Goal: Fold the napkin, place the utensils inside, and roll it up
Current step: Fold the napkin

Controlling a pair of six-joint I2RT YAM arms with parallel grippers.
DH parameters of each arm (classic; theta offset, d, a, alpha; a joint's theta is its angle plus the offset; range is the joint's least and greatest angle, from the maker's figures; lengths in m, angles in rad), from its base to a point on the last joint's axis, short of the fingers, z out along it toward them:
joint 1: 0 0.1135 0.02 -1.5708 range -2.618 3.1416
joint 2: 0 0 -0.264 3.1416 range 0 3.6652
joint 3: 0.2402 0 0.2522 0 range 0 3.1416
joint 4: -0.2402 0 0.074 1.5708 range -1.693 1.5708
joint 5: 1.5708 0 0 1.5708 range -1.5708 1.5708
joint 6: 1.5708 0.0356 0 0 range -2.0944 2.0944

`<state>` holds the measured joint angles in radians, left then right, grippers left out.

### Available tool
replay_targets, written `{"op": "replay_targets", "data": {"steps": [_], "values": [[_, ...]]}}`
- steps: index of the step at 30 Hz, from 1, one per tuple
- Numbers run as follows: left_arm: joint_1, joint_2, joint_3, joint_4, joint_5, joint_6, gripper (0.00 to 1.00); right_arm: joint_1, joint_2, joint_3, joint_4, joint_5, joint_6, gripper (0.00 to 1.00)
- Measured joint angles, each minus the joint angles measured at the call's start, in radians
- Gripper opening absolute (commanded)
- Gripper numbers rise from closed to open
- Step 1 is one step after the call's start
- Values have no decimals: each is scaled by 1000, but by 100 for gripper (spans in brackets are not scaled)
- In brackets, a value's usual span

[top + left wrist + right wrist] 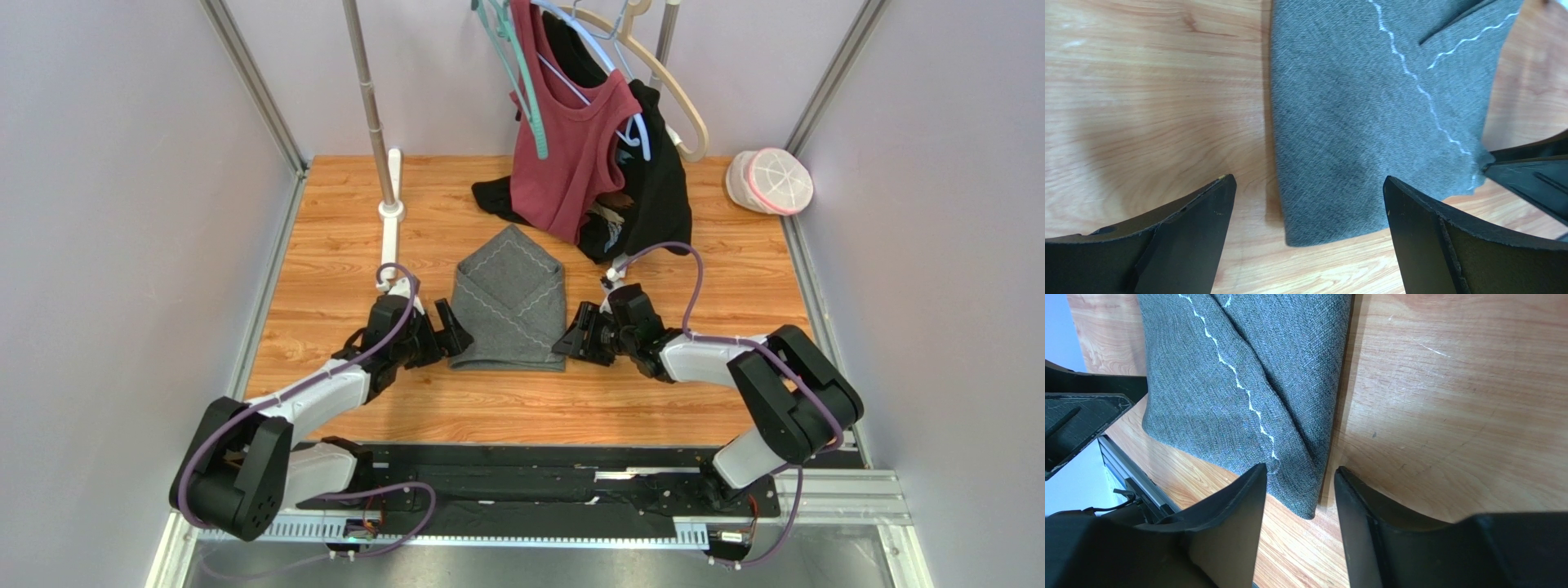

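Observation:
The dark grey napkin [509,300] lies folded on the wooden table, its sides turned in so the lighter stitching crosses on top. My left gripper [451,333] is open wide and straddles the napkin's [1364,110] near-left corner, its own jaws [1309,180] touching nothing. My right gripper [574,337] sits at the near-right corner. Its jaws [1300,470] stand narrowly apart with the napkin [1241,367] corner between them, and a gap shows on the outer side only. The utensils are out of view.
A maroon tank top [577,135] and a black garment [656,184] hang from hangers at the table's back, just behind the napkin. A metal rack pole [368,98] stands at the back left. A white and pink cap [770,180] lies at the back right.

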<state>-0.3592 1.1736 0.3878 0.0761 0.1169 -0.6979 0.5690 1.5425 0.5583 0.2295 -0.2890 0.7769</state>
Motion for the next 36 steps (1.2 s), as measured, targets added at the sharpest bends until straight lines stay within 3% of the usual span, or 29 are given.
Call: {"op": "replay_targets", "data": {"steps": [5, 13, 21, 28, 36], "values": [[1, 41, -9, 86, 18, -32, 98, 7, 12, 10, -3, 11, 0, 48], [1, 104, -8, 179, 36, -45, 83, 13, 10, 14, -12, 35, -6, 50], [1, 158, -6, 246, 58, -48, 81, 35, -102, 21, -148, 156, -107, 62], [1, 154, 21, 191, 48, -51, 86, 220, -301, 56, -203, 294, -441, 66], [9, 110, 63, 37, 3, -51, 93, 455, -183, 95, -111, 404, -795, 65]]}}
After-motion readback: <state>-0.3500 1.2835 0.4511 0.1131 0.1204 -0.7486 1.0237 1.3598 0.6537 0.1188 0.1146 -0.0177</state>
